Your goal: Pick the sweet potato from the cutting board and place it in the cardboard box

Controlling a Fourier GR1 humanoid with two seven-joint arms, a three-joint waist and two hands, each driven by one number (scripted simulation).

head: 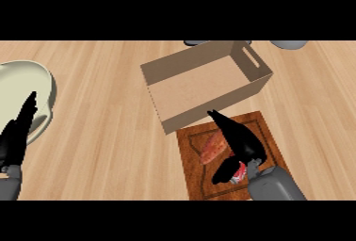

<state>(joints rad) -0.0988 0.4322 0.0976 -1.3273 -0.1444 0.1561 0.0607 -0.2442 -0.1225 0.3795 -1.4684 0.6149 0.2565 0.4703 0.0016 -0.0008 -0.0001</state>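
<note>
An orange-red sweet potato (213, 147) lies on the dark brown cutting board (198, 178) at the lower right. My right hand (240, 141) hovers over the board right beside it, fingers straight and pointing toward the box, thumb hanging down on the near side. The potato's right side is hidden behind the hand; nothing is held. The open cardboard box (201, 87) stands just beyond the board, its inside bare. At the left edge my left hand (17, 136) rests open with fingers up.
A pale cream bowl-like dish (31, 84) sits at the far left, partly behind the left hand. Two grey objects (288, 44) peek in at the counter's far edge. Bare wooden counter (104, 141) spreads between dish and board.
</note>
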